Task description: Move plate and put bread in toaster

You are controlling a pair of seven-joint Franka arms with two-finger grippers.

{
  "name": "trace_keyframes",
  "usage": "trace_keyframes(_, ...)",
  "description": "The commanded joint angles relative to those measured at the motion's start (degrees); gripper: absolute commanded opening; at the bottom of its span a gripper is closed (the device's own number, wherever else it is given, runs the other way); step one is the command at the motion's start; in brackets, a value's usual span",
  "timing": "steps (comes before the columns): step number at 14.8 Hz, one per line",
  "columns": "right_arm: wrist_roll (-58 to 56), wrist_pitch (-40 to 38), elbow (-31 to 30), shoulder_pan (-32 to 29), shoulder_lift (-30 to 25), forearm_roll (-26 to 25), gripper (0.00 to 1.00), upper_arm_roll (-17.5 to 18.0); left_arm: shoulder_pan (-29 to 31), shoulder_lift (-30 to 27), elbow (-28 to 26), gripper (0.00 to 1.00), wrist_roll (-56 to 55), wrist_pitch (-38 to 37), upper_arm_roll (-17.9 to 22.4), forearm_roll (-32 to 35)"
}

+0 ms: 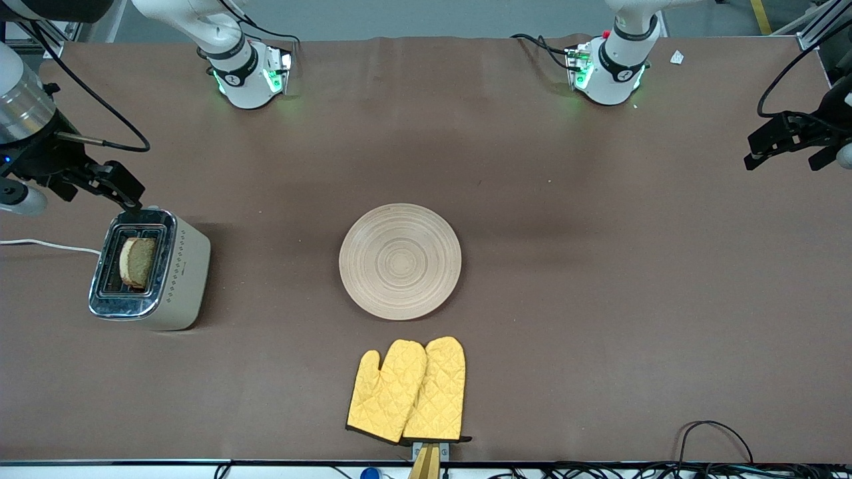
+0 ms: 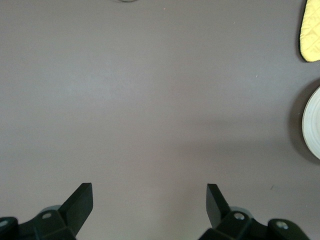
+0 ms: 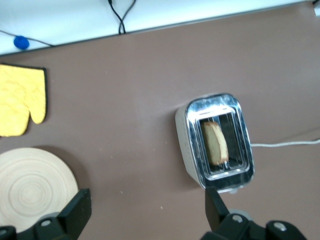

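The cream toaster (image 1: 176, 279) (image 3: 186, 145) stands toward the right arm's end of the table. The brown bread (image 1: 138, 261) (image 3: 216, 143) stands upright in one of its slots. Mid-table lies the round beige plate (image 1: 399, 261) (image 3: 30, 187), and its rim (image 2: 312, 125) shows at the edge of the left wrist view. My right gripper (image 1: 106, 189) (image 3: 145, 210) hangs open and holds nothing, over the table just beside the toaster's end. My left gripper (image 1: 784, 159) (image 2: 149, 200) is open over bare table at the left arm's end, also with nothing in it.
A pair of yellow oven mitts (image 1: 409, 392) (image 3: 20, 100) (image 2: 311, 30) lies nearer to the front camera than the plate. The toaster's white cord (image 1: 46, 245) runs off the table's end. Cables (image 1: 712, 439) lie along the front edge.
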Motion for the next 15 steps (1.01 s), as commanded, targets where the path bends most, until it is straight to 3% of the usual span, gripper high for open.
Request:
trace_keyframes(1, 0.32, 2.37, -0.19, -1.75, 1.10, 1.35, 1.00, 0.39, 0.31, 0.42, 0.45, 1.00, 1.01, 1.69, 0.04, -0.94)
trace_keyframes(8, -1.69, 2.28, -0.72, -5.45, 1.10, 1.70, 1.00, 0.39, 0.40, 0.42, 0.53, 1.00, 1.10, 2.57, 0.21, -0.68)
trace_keyframes(15, -2.41, 2.55, -0.72, -5.45, 1.19, 2.06, 1.00, 0.48, 1.11, 1.21, 0.45, 1.00, 0.93, 2.57, 0.21, 0.11)
